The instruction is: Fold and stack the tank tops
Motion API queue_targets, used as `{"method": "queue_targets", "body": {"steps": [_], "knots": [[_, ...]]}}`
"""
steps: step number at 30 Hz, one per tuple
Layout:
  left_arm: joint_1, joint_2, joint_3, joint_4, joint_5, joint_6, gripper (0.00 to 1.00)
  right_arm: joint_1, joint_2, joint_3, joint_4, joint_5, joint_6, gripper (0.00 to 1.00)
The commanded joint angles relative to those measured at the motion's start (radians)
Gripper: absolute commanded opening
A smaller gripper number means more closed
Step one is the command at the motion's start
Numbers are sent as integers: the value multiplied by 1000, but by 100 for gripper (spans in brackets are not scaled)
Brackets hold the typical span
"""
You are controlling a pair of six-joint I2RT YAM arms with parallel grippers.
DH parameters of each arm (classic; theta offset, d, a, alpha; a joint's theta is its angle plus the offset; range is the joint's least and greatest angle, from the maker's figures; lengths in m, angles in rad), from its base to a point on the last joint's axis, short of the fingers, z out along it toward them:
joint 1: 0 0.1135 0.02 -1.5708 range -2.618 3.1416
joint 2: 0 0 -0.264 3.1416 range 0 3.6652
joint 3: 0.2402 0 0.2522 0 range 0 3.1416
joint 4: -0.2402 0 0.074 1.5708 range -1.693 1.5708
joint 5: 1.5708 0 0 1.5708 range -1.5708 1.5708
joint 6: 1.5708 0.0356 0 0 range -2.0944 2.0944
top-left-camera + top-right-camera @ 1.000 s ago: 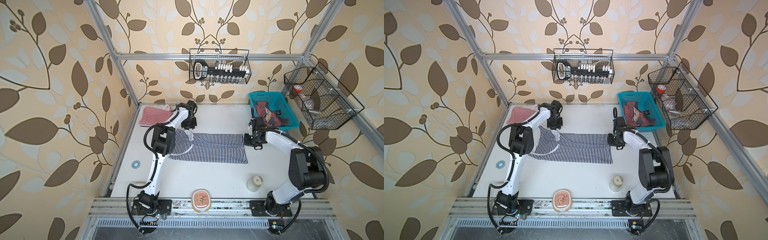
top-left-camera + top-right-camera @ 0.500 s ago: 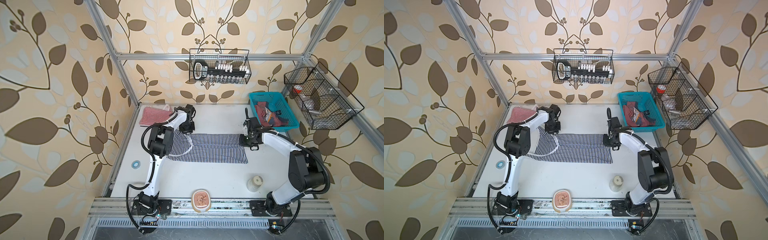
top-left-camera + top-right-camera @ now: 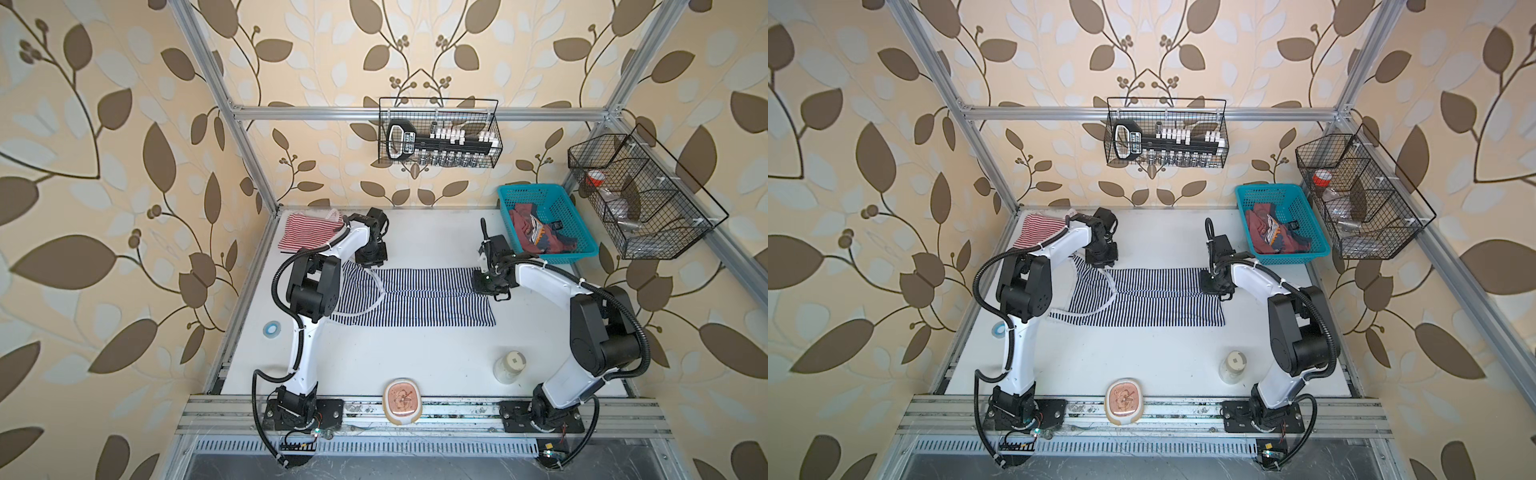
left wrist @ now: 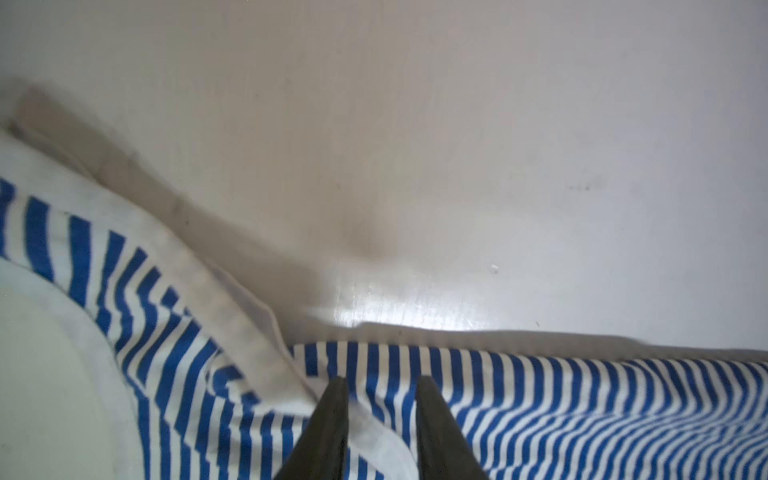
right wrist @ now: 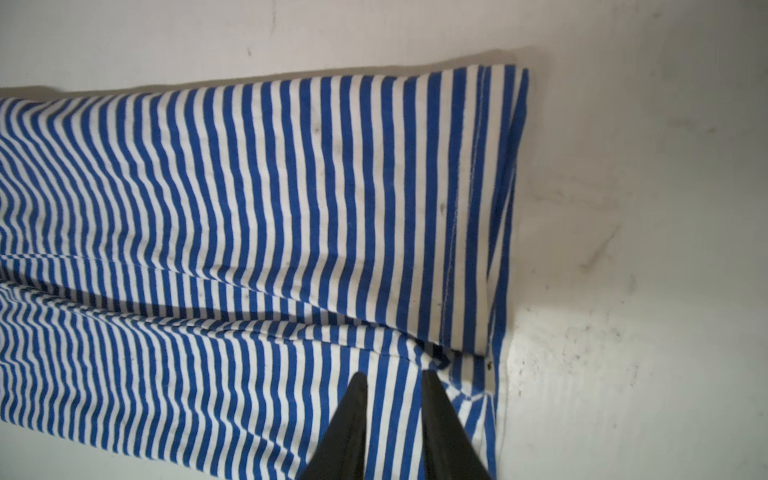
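The navy-and-white striped tank top [image 3: 415,299] [image 3: 1163,299] lies flat across the table's middle, with a lengthwise fold line and its straps to the left. My left gripper [image 3: 370,266] [image 4: 382,384] hovers at the far strap end. Its jaws stand narrowly open over the white trim [image 4: 257,332]. My right gripper [image 3: 482,286] [image 5: 395,378] is at the far hem corner, also narrowly open, with striped cloth showing in the gap. The red-and-white striped tank top [image 3: 309,232] lies folded at the back left. The dusty red tank top [image 3: 536,232] is crumpled in the teal basket [image 3: 511,195].
A clear jar [image 3: 509,368] stands at the front right. An oval dish [image 3: 402,401] rests on the front rail and a small tape roll [image 3: 272,329] lies at the left edge. Wire baskets hang on the back wall [image 3: 438,133] and the right frame [image 3: 640,195].
The left gripper has moved slightly left and towards the front. The right one also shifted left. The navy top's strap end has shifted left, while its hem has stayed in place.
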Motion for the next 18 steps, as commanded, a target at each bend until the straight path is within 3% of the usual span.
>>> {"method": "queue_targets", "body": {"steps": [1,9,18], "knots": [[10,-93,-24,-20,-14,-6,30,8,20,33,-2,-12,5,24],[23,-117,-41,-38,-83,-9,32,20,33,38,3,-25,3,24],[119,128,392,-368,-259,62,37,30,28,42,0,-29,-1,24]]}}
